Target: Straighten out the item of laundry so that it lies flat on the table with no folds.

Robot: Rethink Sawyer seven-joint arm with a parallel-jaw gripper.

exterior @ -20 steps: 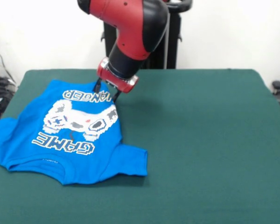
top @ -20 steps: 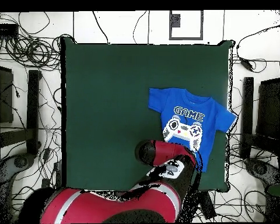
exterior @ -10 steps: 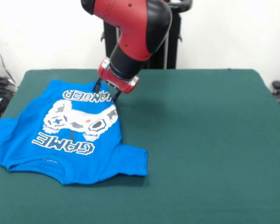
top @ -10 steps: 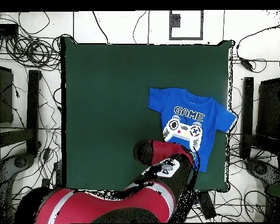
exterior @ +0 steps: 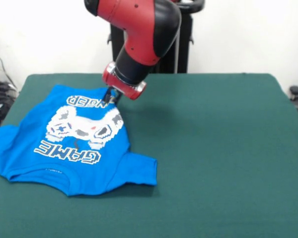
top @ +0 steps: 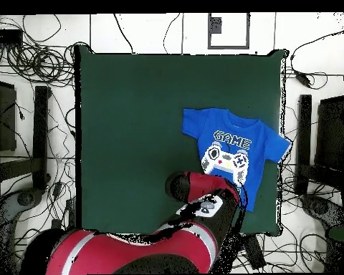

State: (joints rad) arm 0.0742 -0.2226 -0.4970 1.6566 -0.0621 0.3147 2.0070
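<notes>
Blue T-shirt (exterior: pixel 79 144) spread over the left part of the dark green tabletop (exterior: pixel 223 148) in the front view, print side up, one sleeve reaching the left edge of the frame, the other jutting toward lower centre with a fold where it meets the body. Hem end toward the upper left, bunched a little under the arm. In the overhead view, same shirt (top: pixel 236 147) in the right half of the frame, near the tabletop's right edge, collar toward the top.

Red and black arm (exterior: pixel 139 34) coming down from the top centre of the front view, blocking the hem and part of the lettering there. Pincer (exterior: pixel 111 97) down on the cloth at the hem, tips drawn close together, seemingly nipping a bit of the blue fabric, though the grip itself too small to make out for certain. In the overhead view, pincer hidden beneath the arm's bulk at lower centre.

Readable writing: "GAME" in white beside the pixel controller print (exterior: pixel 84 128), upside down in the front view, upright in the overhead one; second word cut off by the pincer, only "ER" and a few letters showing.

Around the tabletop, overhead: tangled black cables (top: pixel 31 50) at upper left, dark stands at both sides, a grey-framed square (top: pixel 228 30) at top centre.
</notes>
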